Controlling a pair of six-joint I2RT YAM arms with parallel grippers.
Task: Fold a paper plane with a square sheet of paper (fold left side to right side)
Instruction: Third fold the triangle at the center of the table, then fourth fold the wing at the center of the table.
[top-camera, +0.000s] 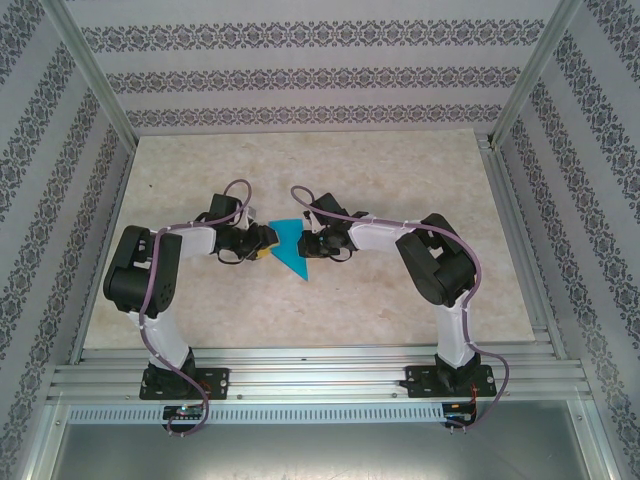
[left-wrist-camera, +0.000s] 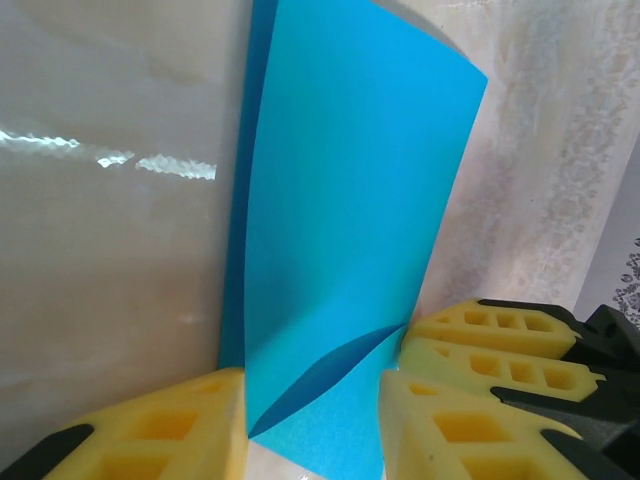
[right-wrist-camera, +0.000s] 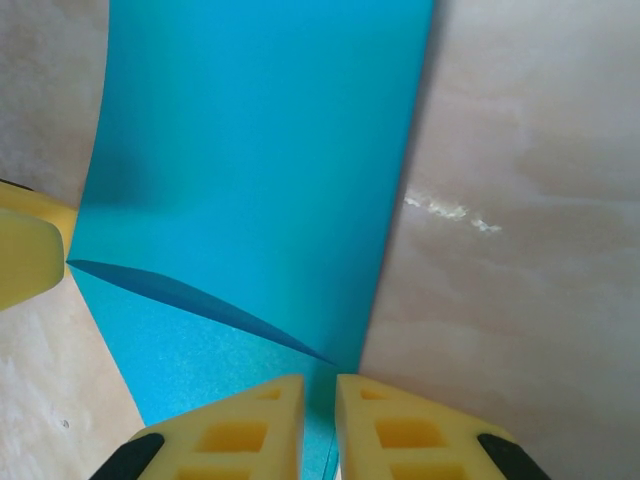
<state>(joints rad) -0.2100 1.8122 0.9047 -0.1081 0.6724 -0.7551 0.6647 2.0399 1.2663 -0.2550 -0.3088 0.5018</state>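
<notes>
From above, the blue sheet (top-camera: 290, 250) is lying mid-frame on the desk (top-camera: 420, 170) between left tool (top-camera: 262, 240) and right tool (top-camera: 312, 240). Left wrist: its jaws are standing apart, straddling the sheet's bottom edge (probably to pinch). Right wrist: fingers (right-wrist-camera: 400, 430) are clamping the fold, anchoring it.

Left arm (top-camera: 140, 275) and right arm (top-camera: 440, 270): smooth white link shells alternating with bulky, rounded black joint housings. Black rectangular base plates (top-camera: 185, 382) under each arm. Mauve-grey cable (top-camera: 238, 184) along each arm from base to wrist, in part standing clear of the shell. Left gripper (left-wrist-camera: 312, 420) and right gripper (right-wrist-camera: 320, 400): paired bright yellow fingers (left-wrist-camera: 170, 430), wedge-shaped with blunt flat tips, outer faces moulded with rows of rounded rectangular pockets. Black holders (right-wrist-camera: 500, 450) behind the yellow parts.
</notes>
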